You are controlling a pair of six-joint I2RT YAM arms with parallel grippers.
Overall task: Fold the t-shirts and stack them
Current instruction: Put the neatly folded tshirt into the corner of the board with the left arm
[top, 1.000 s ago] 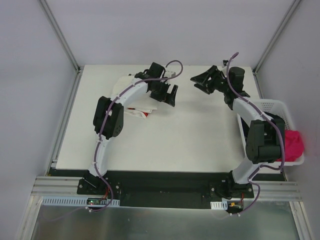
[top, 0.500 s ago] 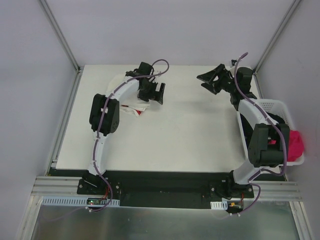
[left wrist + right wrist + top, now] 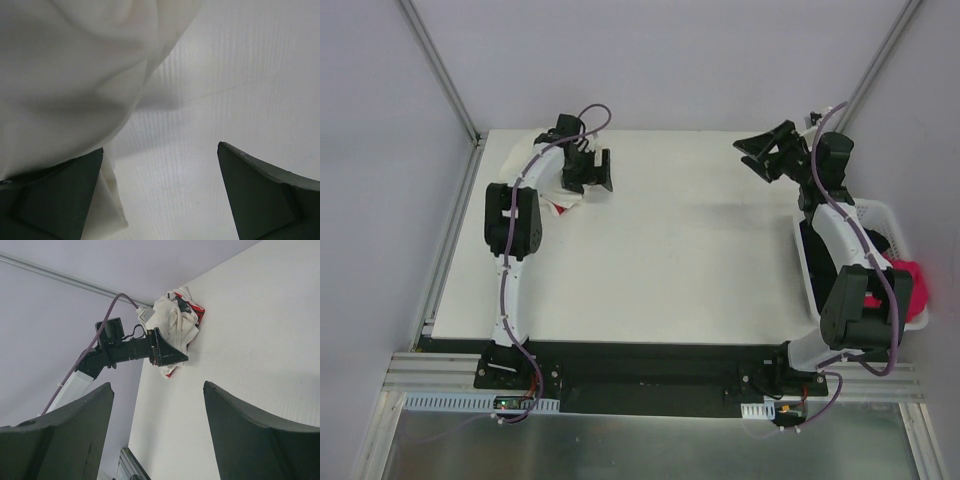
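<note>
We found one t-shirt (image 3: 172, 322) bunched in the far left corner of the surface (image 3: 700, 260), our left claw (image 3: 160, 200) released beside the cream-white t-shirt (image 3: 65, 75), our right claw (image 3: 767, 155) released and empty near the far right corner

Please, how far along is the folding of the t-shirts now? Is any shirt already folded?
Done: nothing visible. One t-shirt lies crumpled in a heap at the far left corner of the table.
In hand: the left gripper is open beside the cream-white shirt, gripping nothing. The right gripper is open and empty, away from the heap.
Left: spreading, folding and stacking each shirt.
</note>
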